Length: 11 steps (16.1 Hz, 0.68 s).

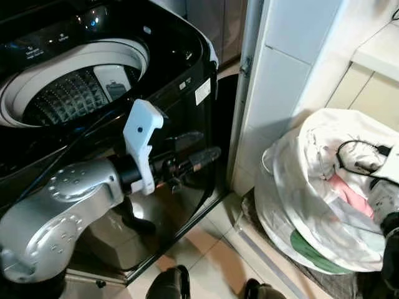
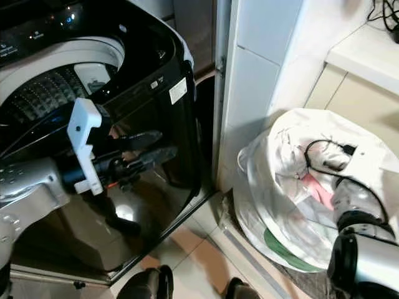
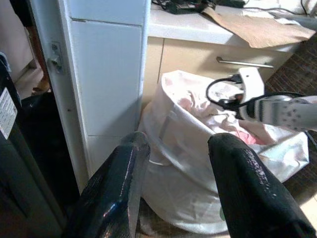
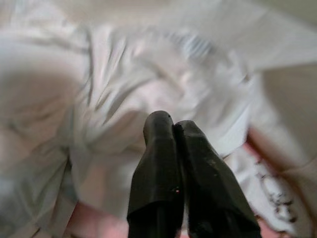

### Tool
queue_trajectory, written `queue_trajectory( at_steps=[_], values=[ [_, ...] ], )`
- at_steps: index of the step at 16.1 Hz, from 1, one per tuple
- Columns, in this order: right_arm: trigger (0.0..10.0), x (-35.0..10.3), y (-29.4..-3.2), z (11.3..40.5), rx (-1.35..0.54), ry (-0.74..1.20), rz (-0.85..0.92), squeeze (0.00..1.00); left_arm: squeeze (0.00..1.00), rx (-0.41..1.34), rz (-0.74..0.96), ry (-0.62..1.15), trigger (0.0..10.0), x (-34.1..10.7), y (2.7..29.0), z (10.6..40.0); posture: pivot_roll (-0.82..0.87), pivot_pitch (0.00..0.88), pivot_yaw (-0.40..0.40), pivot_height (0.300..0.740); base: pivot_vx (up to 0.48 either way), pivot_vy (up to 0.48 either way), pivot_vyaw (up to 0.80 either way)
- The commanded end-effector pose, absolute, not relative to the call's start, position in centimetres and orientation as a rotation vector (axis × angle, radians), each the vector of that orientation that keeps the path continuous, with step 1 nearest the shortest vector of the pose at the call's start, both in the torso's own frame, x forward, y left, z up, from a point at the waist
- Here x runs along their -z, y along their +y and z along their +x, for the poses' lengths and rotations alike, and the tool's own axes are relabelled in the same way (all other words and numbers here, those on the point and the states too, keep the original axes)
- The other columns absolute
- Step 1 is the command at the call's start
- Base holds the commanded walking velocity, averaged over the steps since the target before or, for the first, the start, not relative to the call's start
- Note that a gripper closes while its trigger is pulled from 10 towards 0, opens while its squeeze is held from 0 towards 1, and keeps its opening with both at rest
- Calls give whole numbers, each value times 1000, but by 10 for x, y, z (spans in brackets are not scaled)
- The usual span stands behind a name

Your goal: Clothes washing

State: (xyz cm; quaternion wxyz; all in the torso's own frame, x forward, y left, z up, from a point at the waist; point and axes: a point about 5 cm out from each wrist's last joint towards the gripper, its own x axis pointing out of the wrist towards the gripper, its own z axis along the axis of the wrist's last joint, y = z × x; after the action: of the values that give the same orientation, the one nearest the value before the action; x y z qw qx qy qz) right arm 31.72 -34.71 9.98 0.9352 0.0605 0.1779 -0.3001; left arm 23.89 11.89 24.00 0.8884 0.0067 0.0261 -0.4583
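Right wrist view: right gripper (image 4: 173,126) fingers pressed together over clothes (image 4: 124,99) in bag (image 1: 293,205); left gripper (image 3: 178,148) fingers spread, idle beside washer (image 1: 187,62). Picking step; next must spread fingers, pinch garment.

The black top-loading washing machine (image 1: 93,81) stands on the robot's left, its lid open and its grey ribbed drum (image 1: 68,93) facing up. To the right of the machine is a dark gap, then a white tiled wall column (image 1: 280,87). Further right, on the floor before the beige cabinet (image 3: 208,59), sits the white fabric laundry bag (image 1: 312,205), with crumpled white and pink clothes (image 2: 312,180) inside it. Above the cabinet lies the white counter (image 3: 198,27), carrying brown paper (image 3: 257,27) and black cables (image 3: 178,6). The left gripper (image 1: 199,149) hangs in front of the machine; the right gripper (image 4: 178,134) is over the clothes.
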Motion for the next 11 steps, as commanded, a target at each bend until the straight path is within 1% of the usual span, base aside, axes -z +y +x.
queue_trajectory(
  at_steps=[1, 4, 5, 6, 7, 8, 9, 10, 11],
  values=[
    [0, -111, -353, 320, 619, 317, 119, 0, 0, 931, 25, 31, 10000, -241, 117, 244, 188, 118, 33, 740, 0, 0, 0],
    [0, -129, -357, 326, 599, 231, 113, 0, 0, 889, 20, -2, 10000, -240, 115, 251, 166, 109, 24, 740, 0, 0, 0],
    [0, -134, -355, 329, 564, 215, 92, 0, 0, 884, 21, -7, 10000, -239, 115, 252, 164, 110, 23, 740, 0, 0, 0],
    [2941, -134, -350, 333, 505, 224, 62, 0, 0, 886, 28, -7, 10000, -237, 114, 252, 163, 110, 26, 740, 0, 0, 0],
    [10000, -128, -334, 340, 355, 283, 37, 1000, 0, 907, 53, 8, 10000, -233, 112, 250, 163, 113, 31, 740, 0, 0, 0],
    [10000, -120, -325, 341, 282, 341, 21, 1000, 0, 922, 74, 19, 10000, -231, 112, 248, 166, 116, 39, 740, 0, 0, 0],
    [10000, -112, -310, 344, 164, 401, 20, 1000, 0, 937, 94, 34, 10000, -228, 114, 247, 168, 118, 47, 740, 0, 0, 0],
    [10000, -111, -303, 346, 108, 405, 21, 1000, 0, 938, 98, 36, 10000, -227, 114, 247, 171, 120, 51, 740, 0, 0, 0],
    [10000, -111, -301, 347, 96, 399, 23, 1000, 0, 939, 99, 35, 10000, -227, 114, 247, 171, 120, 51, 740, 0, 0, 0]
  ],
)
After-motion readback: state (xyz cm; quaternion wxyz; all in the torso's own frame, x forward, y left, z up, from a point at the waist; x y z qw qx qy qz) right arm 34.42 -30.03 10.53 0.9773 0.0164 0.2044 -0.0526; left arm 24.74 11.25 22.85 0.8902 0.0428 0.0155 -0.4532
